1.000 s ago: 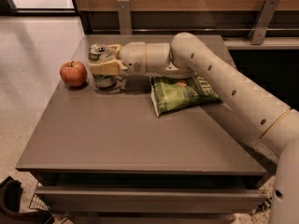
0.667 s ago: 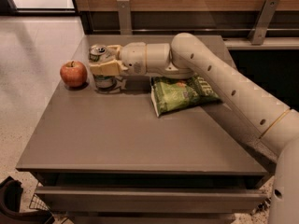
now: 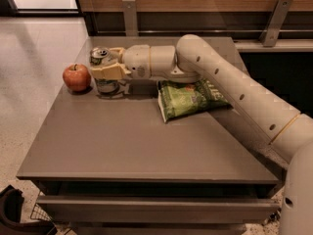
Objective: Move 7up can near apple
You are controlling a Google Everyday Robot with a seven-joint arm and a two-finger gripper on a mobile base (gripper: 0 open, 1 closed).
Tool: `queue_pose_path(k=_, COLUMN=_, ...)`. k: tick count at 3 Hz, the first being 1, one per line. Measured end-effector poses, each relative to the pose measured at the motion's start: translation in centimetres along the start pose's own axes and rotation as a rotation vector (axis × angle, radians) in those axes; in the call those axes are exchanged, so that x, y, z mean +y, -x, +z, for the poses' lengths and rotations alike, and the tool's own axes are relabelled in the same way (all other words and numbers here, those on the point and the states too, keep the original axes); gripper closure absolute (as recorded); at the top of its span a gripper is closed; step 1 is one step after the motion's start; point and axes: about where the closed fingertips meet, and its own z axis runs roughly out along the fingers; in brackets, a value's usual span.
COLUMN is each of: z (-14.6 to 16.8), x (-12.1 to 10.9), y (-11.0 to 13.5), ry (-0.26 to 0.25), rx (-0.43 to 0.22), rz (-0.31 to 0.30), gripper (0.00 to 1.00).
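The 7up can, silver and green with a pull-tab top, stands upright on the grey table at its far left. The red apple sits just left of it, a small gap apart. My gripper reaches in from the right and is opening around the can. One beige finger crosses the can's front and the other lies behind it. The can's middle is hidden by the near finger.
A flat green chip bag lies right of the can, partly under my arm. A wooden wall with metal brackets runs behind the table. The table's left edge drops to the tiled floor.
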Motion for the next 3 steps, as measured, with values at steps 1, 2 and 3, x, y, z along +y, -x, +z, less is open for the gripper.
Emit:
queue_pose_path(k=1, z=0.27, x=0.14, y=0.05, ry=0.005, rx=-0.001, rz=0.000, gripper=0.09)
queue_pose_path(k=2, z=0.48, x=0.25, y=0.09, ry=0.009, rx=-0.001, rz=-0.001, gripper=0.00)
queue_pose_path(k=3, z=0.49, x=0.26, y=0.09, ry=0.009, rx=-0.001, rz=-0.001, gripper=0.00)
